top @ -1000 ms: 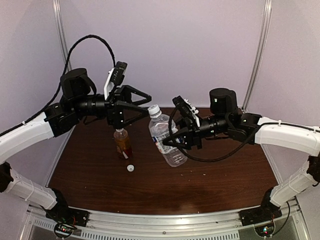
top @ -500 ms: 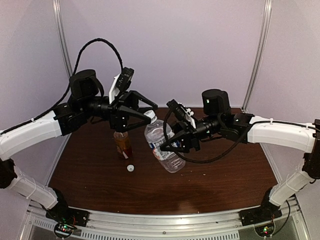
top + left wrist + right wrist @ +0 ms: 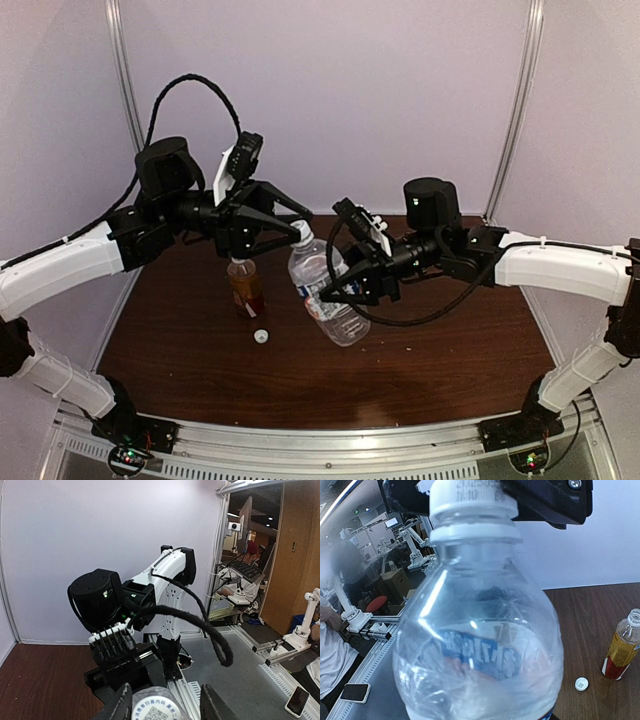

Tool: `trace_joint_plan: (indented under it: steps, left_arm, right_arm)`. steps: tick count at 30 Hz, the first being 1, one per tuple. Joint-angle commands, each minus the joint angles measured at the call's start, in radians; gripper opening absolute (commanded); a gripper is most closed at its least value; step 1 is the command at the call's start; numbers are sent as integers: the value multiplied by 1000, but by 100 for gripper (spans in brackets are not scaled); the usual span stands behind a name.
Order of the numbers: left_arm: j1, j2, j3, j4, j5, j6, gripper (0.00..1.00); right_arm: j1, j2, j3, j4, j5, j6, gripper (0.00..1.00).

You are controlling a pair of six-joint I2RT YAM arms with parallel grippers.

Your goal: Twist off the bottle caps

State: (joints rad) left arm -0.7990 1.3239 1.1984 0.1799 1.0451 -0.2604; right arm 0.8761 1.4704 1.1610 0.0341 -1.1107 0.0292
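Top external view: right fingers [image 3: 350, 288] clamp the tilted clear bottle [image 3: 322, 285] above the bench [image 3: 430, 370]. Left fingers [image 3: 121, 706] stand open astride its cap [image 3: 300, 231]. Close squarely on the cap before twisting. Hold the bottle firm. Amber bottle [image 3: 245, 287] stands uncapped, loose cap [image 3: 261, 336] beside it.

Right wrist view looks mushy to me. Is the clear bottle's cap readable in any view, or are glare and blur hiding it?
Right wrist: clear bottle fills the frame, soft, with a glare streak on its shoulder and a smeared label; cap sharper, its print partly legible. Left wrist: cap sharp but cropped by the bottom edge. Top external: even light, no glare, cap small but visible.
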Motion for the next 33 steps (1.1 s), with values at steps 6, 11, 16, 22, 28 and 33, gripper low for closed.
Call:
trace_joint_plan:
  steps: [6, 11, 16, 22, 28, 33]
  left_arm:
    - [3, 4, -17, 76, 32, -25, 44]
    - [3, 6, -23, 75, 23, -24, 44]
    - [3, 11, -22, 73, 23, -26, 43]
    - [3, 5, -27, 71, 13, -23, 37]
    - [3, -7, -28, 72, -5, -30, 31]
    - [3, -20, -28, 58, -68, -46, 28]
  right_arm:
    - [6, -2, 38, 23, -2, -3, 40]
    - [6, -4, 39, 18, 4, 0, 39]
    - [6, -7, 41, 12, 9, -4, 39]
    - [5, -10, 42, 0, 19, -15, 39]
    - [4, -16, 39, -21, 50, -16, 39]
    - [3, -29, 41, -52, 140, -52, 38]
